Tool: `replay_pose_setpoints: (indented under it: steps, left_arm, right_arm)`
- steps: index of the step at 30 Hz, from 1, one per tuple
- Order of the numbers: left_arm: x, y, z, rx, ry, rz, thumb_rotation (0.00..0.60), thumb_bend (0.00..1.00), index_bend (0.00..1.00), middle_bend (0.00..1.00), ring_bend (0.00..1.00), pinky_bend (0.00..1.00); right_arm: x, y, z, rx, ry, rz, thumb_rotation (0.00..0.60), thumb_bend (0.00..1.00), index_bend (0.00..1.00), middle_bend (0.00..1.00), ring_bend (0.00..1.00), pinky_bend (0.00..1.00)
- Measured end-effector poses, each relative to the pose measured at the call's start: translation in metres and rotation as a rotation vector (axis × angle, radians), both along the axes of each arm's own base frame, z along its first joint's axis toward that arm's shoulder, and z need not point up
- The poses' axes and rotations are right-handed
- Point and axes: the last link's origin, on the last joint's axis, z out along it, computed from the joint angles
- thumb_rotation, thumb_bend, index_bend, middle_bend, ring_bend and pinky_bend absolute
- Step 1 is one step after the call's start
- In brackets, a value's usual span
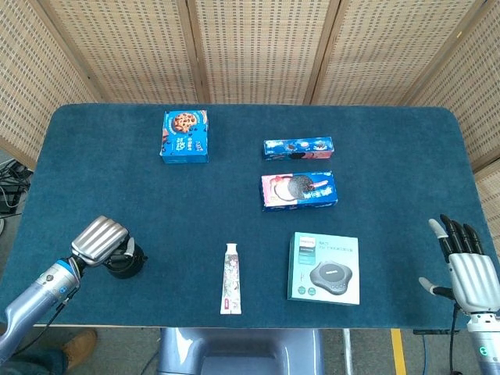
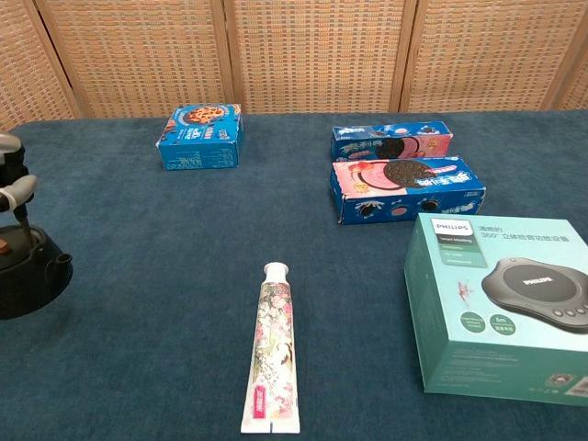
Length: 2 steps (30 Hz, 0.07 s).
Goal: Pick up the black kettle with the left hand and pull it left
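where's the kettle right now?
The black kettle sits near the table's front-left corner in the head view, under the left robot hand, well left of the toothpaste tube. The chest view shows it at the far left edge.

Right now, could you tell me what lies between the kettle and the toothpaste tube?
Nothing: in both the head and chest views only bare blue cloth runs from the kettle, held by the left hand, to the tube.
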Motion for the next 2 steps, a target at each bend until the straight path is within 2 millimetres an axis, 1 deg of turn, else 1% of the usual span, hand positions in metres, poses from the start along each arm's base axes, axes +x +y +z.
replay_pose_setpoints:
  steps: [2]
  left_arm:
    - [0.0026, 0.0062, 0.0022, 0.012, -0.001, -0.022, 0.131, 1.0, 1.0, 1.0, 0.76, 0.83]
  right_arm:
    - [0.0001, -0.0001, -0.0001, 0.0, 0.0, 0.0, 0.6, 0.0, 0.0, 0.0, 0.0, 0.0]
